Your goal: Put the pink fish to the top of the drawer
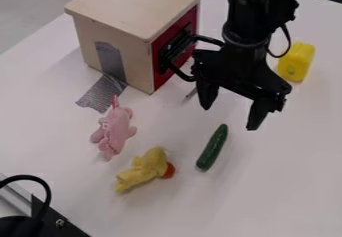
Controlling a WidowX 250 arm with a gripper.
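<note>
The pincer (232, 108) is released, its two fingers spread apart with nothing between them, and it hangs over the bench (287, 181). The pink fish (115, 132), a soft toy, lies on the bench to the left of the pincer in the view and a little lower, well apart from it. Up and to the left of the pincer stands the drawer (115, 28), a pale wooden box with a red side turned towards the arm (244, 21). Grey tape (103, 93) runs from its pale front down onto the bench, ending just beside the fish's upper end.

Below the pincer, slightly left, is a green cucumber (213, 147), lying at a slant. Farther down and left of the pincer lies a yellow duck (148, 169) with an orange beak, between the cucumber and the fish but lower. Up and to the right of the pincer is a yellow block (296, 62). Far down and left, a black cable (41, 185) loops at the view's edge.
</note>
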